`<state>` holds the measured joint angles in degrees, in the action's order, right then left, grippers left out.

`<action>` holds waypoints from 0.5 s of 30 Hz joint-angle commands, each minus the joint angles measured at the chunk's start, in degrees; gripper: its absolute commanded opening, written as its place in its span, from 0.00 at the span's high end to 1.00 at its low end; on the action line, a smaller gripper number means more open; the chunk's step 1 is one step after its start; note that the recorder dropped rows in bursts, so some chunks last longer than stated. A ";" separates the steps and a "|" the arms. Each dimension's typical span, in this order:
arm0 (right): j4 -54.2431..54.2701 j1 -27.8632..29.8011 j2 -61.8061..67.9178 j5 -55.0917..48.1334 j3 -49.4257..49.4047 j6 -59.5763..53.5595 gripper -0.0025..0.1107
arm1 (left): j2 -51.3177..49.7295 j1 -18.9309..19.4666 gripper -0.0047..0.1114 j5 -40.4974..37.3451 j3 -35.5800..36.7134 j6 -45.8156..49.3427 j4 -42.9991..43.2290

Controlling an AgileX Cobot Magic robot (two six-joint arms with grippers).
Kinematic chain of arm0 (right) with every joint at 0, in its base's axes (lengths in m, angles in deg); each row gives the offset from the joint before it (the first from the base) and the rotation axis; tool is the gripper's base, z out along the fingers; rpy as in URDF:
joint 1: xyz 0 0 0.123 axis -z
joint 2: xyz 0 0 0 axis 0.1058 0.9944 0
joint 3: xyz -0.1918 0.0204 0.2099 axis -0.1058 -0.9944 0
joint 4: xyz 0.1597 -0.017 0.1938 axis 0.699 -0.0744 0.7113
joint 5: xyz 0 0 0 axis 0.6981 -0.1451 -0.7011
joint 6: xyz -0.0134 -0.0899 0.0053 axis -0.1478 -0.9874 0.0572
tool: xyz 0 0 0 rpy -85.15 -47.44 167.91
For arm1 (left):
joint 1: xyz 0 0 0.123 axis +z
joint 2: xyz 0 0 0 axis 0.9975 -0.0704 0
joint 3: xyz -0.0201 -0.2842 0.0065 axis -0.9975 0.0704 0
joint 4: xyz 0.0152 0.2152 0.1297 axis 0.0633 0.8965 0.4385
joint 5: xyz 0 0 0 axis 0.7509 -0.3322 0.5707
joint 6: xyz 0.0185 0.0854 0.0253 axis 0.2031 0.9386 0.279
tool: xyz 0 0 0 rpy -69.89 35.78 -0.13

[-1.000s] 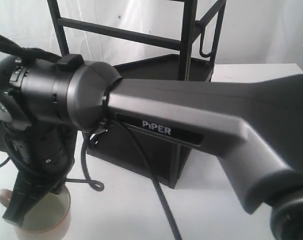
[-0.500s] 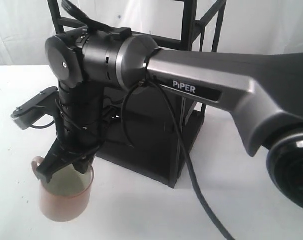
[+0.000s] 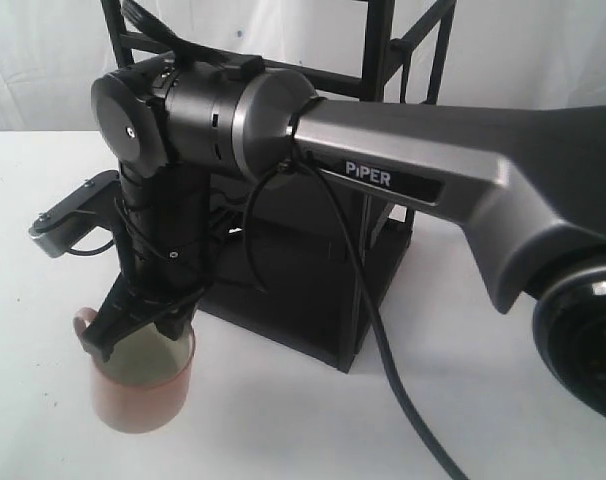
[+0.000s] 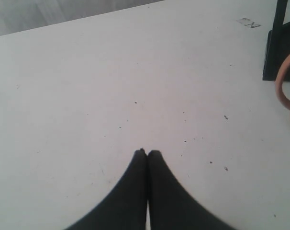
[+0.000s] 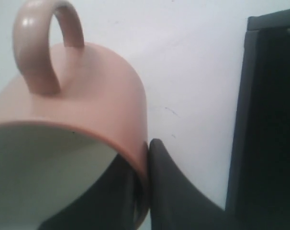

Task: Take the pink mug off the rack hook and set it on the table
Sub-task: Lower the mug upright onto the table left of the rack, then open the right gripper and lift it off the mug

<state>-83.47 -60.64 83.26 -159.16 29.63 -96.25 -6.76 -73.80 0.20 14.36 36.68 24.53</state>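
The pink mug (image 3: 143, 388) stands upright low at the table (image 3: 283, 425), in front of the black rack (image 3: 313, 300); whether its base touches the white top I cannot tell. My right gripper (image 3: 135, 332) comes down from above, shut on the mug's rim. In the right wrist view one finger lies inside the cream interior and the other outside the mug (image 5: 83, 96) wall, right gripper (image 5: 144, 149). My left gripper (image 4: 147, 153) is shut on nothing over bare table (image 4: 111, 72). The mug's loop handle (image 4: 284, 84) shows at that view's edge.
The rack's lower shelf and thin posts (image 3: 368, 250) stand just right of the mug. The rack's base (image 4: 281, 52) is close to the handle, and its dark side (image 5: 269, 124) is beside the right gripper. A black cable (image 3: 383, 360) trails over the table.
The right arm has swung and its wrist now stands upright over the mug. Over the last half second the mug shifted slightly rightwards; the grip on its rim holds.
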 commanded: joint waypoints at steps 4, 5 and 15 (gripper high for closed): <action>-4.87 0.50 -0.49 0.45 0.34 2.11 0.93 | 0.28 -0.32 0.96 0.16 0.18 0.15 -0.55; -4.87 0.40 -0.49 0.45 0.34 2.11 0.91 | 0.28 -0.32 0.96 0.16 0.18 0.15 -0.55; -4.87 0.40 -0.49 0.33 0.34 3.54 0.83 | 0.28 -0.32 0.96 0.16 0.18 0.15 -0.55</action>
<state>-87.42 -60.56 83.26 -158.88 29.63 -93.62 -6.76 -73.80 0.20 14.36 36.68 24.53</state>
